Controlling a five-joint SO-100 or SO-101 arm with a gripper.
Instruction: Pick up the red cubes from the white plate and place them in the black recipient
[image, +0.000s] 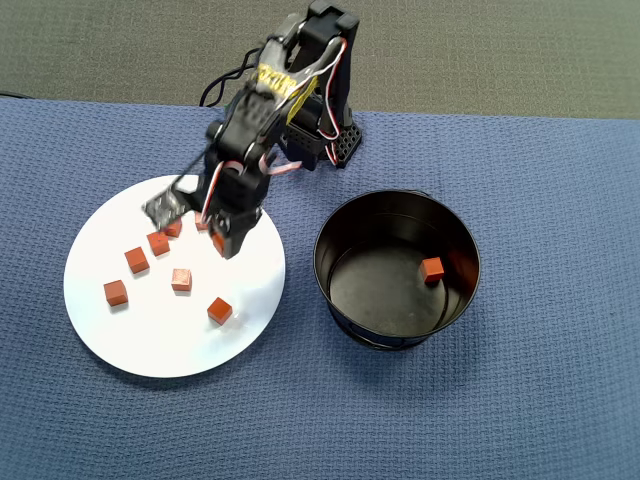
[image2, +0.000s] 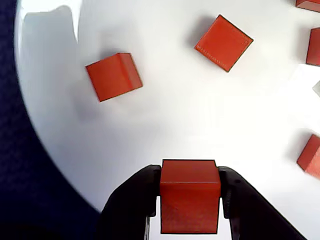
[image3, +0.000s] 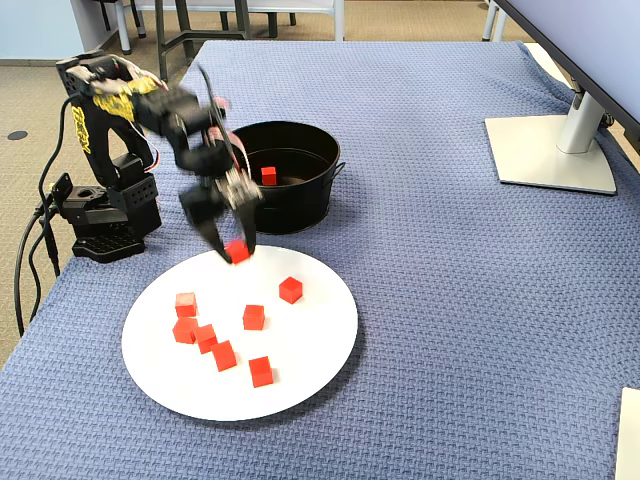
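One blue woven cloth covers the surface (image3: 450, 300), which carries every item. Largest of the items is the white plate (image3: 300, 360), lying flat near the front left in the fixed view. Just beside it, toward the arm's base, stands the black recipient (image: 340, 245), upright, with one red cube (image: 432, 269) on its flat bottom near the right wall in the overhead view. The black arm (image: 265, 110) reaches from its base over the plate's upper edge. The pincer (image2: 190, 200) is clamped on a single red cube (image2: 190, 195), one finger pressed against each side face; the fixed view shows this held cube raised clear of the plate, above its far rim. Seven loose red cubes (image3: 253, 317) rest on the plate, four clustered at its left and three farther right in the fixed view.
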